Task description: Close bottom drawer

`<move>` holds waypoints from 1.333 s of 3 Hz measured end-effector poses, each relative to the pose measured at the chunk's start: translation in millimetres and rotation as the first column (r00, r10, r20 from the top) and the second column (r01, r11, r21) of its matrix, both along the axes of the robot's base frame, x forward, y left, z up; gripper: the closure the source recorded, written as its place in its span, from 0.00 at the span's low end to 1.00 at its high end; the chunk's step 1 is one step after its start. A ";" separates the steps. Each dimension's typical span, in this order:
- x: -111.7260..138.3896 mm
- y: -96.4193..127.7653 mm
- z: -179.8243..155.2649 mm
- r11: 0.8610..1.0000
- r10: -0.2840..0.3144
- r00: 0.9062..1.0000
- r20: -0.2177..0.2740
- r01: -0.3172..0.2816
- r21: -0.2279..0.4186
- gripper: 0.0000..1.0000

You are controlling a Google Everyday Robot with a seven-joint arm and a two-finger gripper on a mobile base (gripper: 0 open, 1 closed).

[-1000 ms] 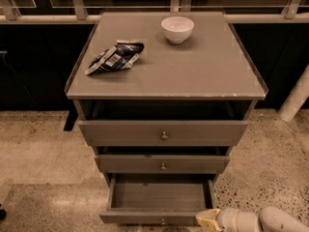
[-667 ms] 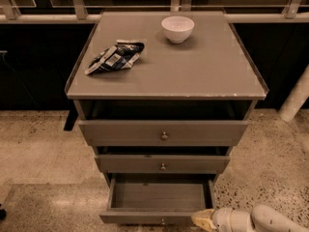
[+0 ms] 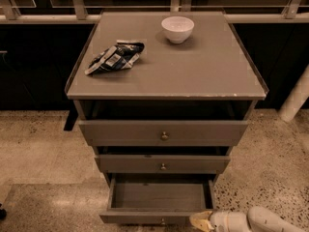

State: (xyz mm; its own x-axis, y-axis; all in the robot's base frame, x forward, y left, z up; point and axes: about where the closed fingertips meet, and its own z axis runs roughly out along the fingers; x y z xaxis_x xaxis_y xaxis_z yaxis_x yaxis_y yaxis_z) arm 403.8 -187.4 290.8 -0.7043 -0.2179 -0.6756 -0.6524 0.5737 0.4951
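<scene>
A small round white ceramic bowl [image 3: 177, 29] sits toward the back of the flat grey-brown wooden counter [image 3: 193, 71], slightly right of centre. A crumpled dark foil snack packet [image 3: 116, 57] lies to its left, nearer the front. Under the counter three drawers stack: the tall grey-brown wooden top drawer [image 3: 125, 133], the middle drawer [image 3: 130, 164] below it, and the bottom drawer [image 3: 159, 197] lowest, standing out farthest forward. The pale robot gripper [image 3: 202, 221] is just beside the bottom drawer's front right corner, low over the speckled stone floor [image 3: 38, 149].

Our gripper [image 3: 200, 221] sits low, beneath the front right corner of the cabinet top [image 3: 203, 76] — tip pointing left — with our white forearm [image 3: 271, 221] lying roughly level behind it.
</scene>
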 end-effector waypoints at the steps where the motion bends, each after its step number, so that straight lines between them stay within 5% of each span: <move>1: -3.1 -7.5 -21.6 0.999 -0.039 0.999 -0.024 0.040 0.034 1.00; 4: 8.8 -28.2 -97.7 0.987 -0.135 0.983 -0.121 0.145 0.075 1.00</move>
